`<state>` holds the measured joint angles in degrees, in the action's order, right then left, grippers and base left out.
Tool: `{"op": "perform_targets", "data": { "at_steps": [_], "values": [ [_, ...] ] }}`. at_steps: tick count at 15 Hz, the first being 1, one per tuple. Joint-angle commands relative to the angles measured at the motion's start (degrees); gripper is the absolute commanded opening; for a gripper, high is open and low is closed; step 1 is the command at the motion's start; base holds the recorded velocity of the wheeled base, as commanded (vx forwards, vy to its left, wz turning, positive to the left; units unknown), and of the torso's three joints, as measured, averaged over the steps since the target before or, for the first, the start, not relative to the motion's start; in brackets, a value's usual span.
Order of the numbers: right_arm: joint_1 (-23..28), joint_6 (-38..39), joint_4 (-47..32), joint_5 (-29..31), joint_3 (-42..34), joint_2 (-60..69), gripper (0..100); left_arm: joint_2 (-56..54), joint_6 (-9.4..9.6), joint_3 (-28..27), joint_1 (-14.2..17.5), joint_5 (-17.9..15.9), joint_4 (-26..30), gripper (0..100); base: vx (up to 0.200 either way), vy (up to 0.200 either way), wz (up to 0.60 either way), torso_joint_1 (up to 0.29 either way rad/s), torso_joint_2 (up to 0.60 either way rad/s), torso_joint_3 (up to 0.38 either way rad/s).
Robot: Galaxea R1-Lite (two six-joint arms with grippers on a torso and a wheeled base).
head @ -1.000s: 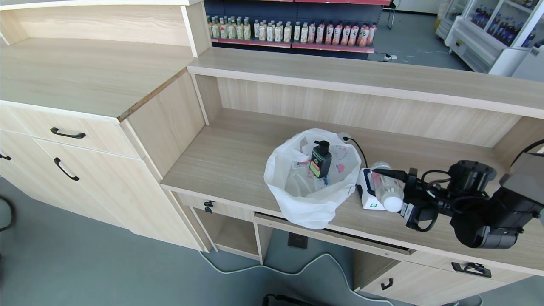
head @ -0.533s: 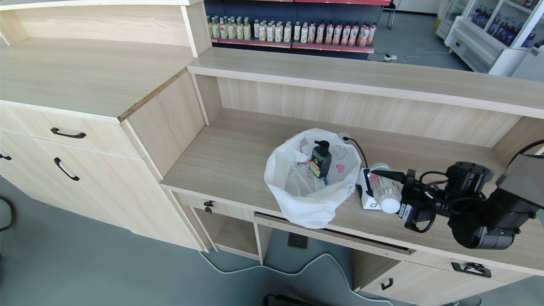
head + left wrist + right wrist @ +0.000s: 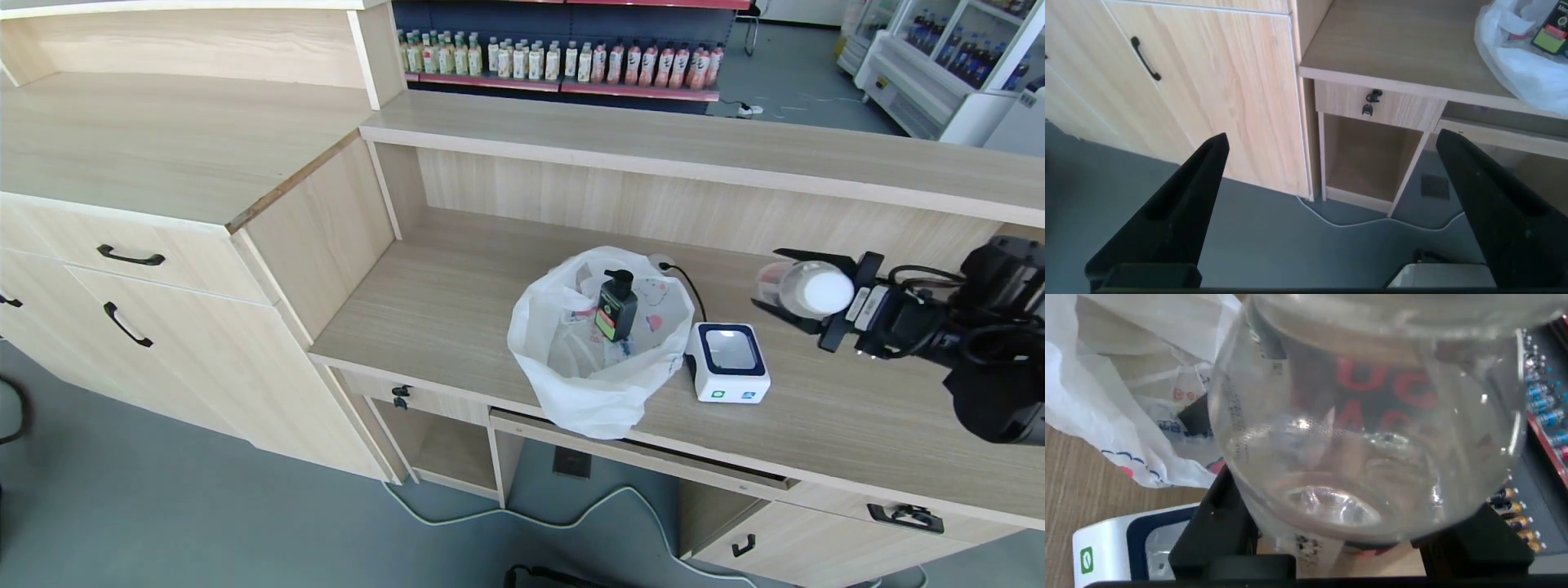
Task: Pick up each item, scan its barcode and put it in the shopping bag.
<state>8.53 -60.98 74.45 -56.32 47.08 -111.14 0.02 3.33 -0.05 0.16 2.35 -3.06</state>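
Over the counter (image 3: 457, 310) | right hand (image 3: 767, 279) pinching bottle (image 3: 804, 290) (red print unreadable) | left hand (image 3: 1331, 137) spread

The bottle (image 3: 1364, 457) in my right gripper (image 3: 767, 279) runs past the wrist view's edge; shopping bag (image 3: 563, 384) hides its lower contents.

The right gripper (image 3: 777, 282) grips 1 clear bottle (image 3: 804, 289) sideways above the counter (image 3: 457, 302), apart from the scanner (image 3: 729, 362) just beside the shopping bag (image 3: 584, 396) holding 1 black bottle (image 3: 616, 309).
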Motion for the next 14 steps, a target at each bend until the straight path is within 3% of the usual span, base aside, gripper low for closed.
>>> {"op": "perform_targets", "data": {
  "at_steps": [1, 4, 6, 7, 8, 9, 11, 14],
  "values": [
    [12.38, 16.15, -6.24, 7.10, -5.60, 22.11, 0, -0.02, 0.01, 0.05, 0.02, 0.02, -0.02, 100, 0.000, 0.000, 0.00, 0.000, 0.00, 0.000],
    [23.37, 26.17, -18.73, 11.94, -7.88, 31.34, 0, -0.02, 0.01, -0.04, 0.02, 0.02, -0.02, 100, 0.000, 0.000, 0.00, 0.000, 0.00, 0.000],
    [25.66, 31.36, -23.56, 17.56, -8.14, 33.53, 0, -0.02, 0.01, -0.04, 0.02, 0.02, -0.02, 100, 0.000, 0.000, 0.00, 0.000, 0.00, 0.000],
    [25.22, 36.28, -25.93, 23.80, -9.20, 35.20, 0, -0.02, 0.01, 0.05, 0.02, 0.02, -0.02, 100, 0.000, 0.000, 0.00, 0.000, 0.00, 0.000],
    [25.22, 36.46, -26.02, 24.06, -9.20, 35.20, 0, -0.02, 0.01, -0.04, 0.02, 0.11, -0.02, 100, 0.000, 0.000, 0.00, 0.000, 0.00, 0.000],
    [22.23, 37.60, -26.55, 30.48, -9.64, 35.12, 0, -0.02, 0.01, -0.04, 0.02, 0.02, -0.02, 100, 0.000, 0.000, 0.00, 0.000, 0.00, 0.000],
    [19.50, 41.20, -27.69, 37.69, -10.25, 36.00, 0, -0.02, 0.01, 0.05, 0.02, 0.02, -0.02, 100, 0.000, 0.000, 0.00, 0.000, 0.00, 0.000],
    [16.69, 41.20, -29.54, 43.49, -12.54, 36.96, 0, -0.02, 0.01, 0.05, 0.02, 0.02, -0.02, 100, 0.000, 0.000, 0.00, 0.000, 0.00, 0.000]
  ]
}}
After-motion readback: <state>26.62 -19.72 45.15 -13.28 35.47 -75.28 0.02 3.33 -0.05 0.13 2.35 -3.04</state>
